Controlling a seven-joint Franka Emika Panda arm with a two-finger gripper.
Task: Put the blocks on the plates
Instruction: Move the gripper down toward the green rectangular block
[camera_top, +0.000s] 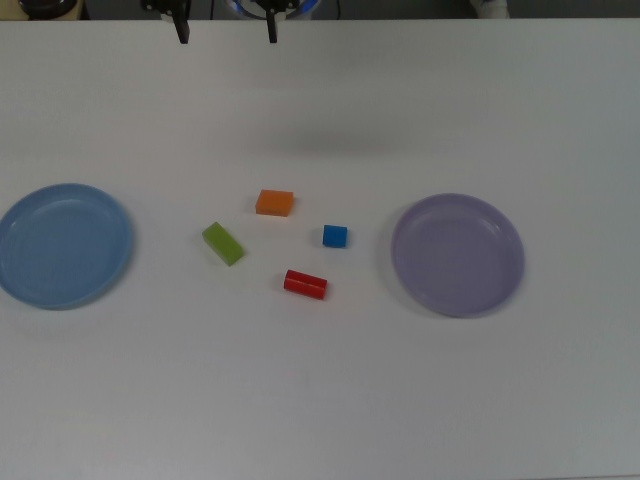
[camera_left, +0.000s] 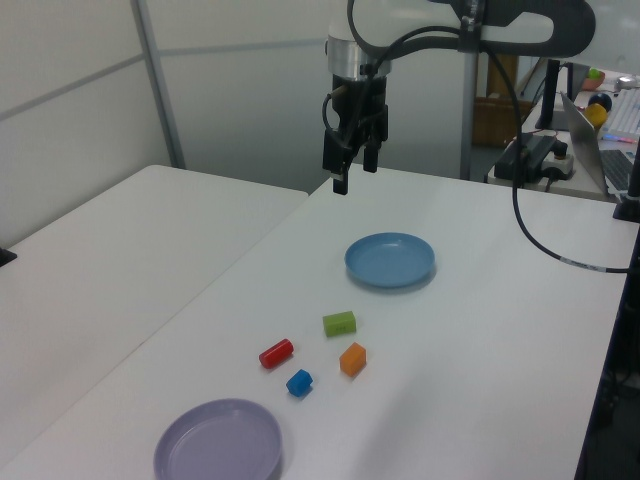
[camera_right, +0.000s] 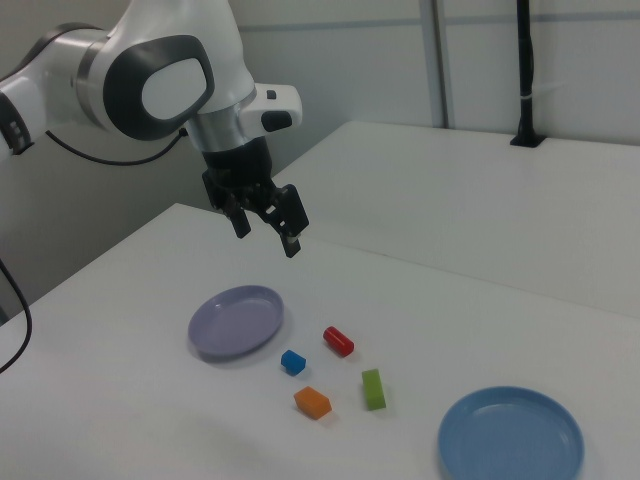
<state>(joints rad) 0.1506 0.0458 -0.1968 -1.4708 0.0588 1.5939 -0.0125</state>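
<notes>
Four blocks lie loose in the middle of the white table: an orange block (camera_top: 274, 203), a green brick (camera_top: 223, 243), a small blue cube (camera_top: 335, 236) and a red bar (camera_top: 305, 284). A light blue plate (camera_top: 63, 245) sits at the top view's left and a lavender plate (camera_top: 457, 255) at the top view's right; neither holds anything. My gripper (camera_top: 226, 36) hangs open and empty high above the table's far edge, well away from the blocks. It also shows as the gripper (camera_left: 355, 172) in the left view and the gripper (camera_right: 267, 238) in the right view.
A second white table (camera_left: 120, 250) adjoins along a seam at the left view's left. A desk with a laptop (camera_left: 600, 140) and clutter stands behind the arm. A black cable (camera_left: 540, 220) hangs from the arm over the table's edge.
</notes>
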